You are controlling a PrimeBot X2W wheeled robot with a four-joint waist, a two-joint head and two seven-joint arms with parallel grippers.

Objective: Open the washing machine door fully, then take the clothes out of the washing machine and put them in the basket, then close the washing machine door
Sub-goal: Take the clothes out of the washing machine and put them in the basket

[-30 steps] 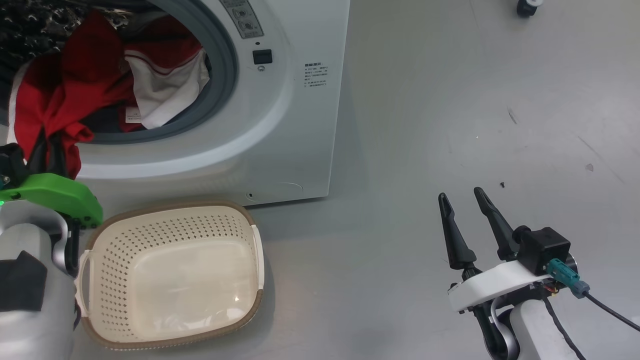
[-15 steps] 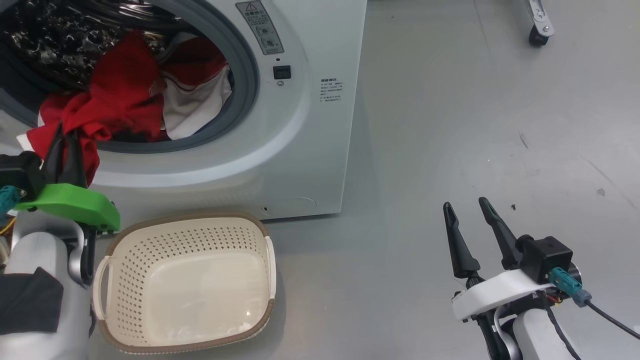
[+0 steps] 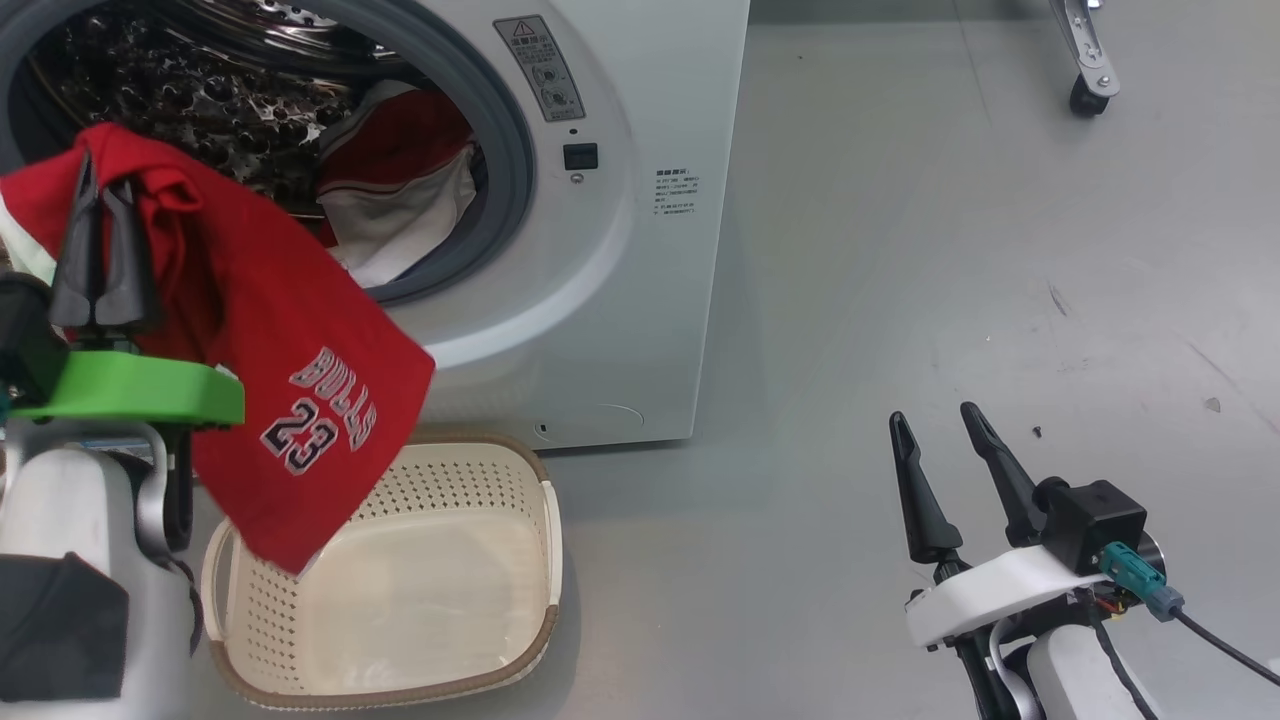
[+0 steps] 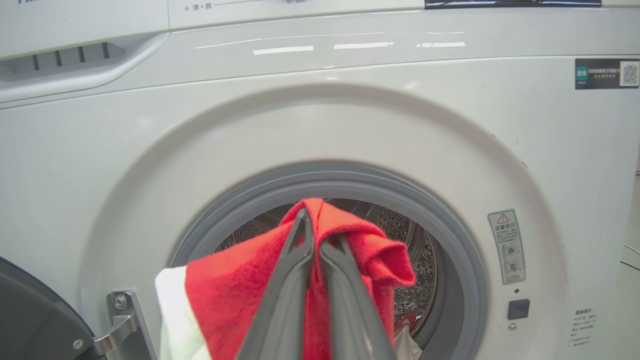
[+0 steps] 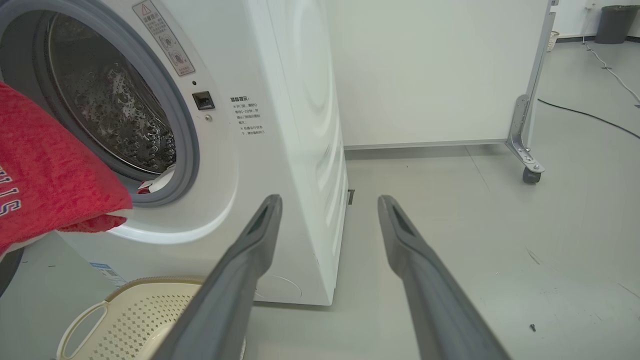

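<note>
Over grey floor (image 3: 900, 250), red garment (image 3: 290, 380) hangs pinched between left jaws.

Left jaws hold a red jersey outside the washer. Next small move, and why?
Probably ease the left arm down and slightly right, over the cream perforated plastic basket, before the jaws open. The red jersey with white lettering hangs outside the white washing machine's opening; only its bottom corner overlaps the basket's left side, so dropping now might leave it draped over the rim.
</note>
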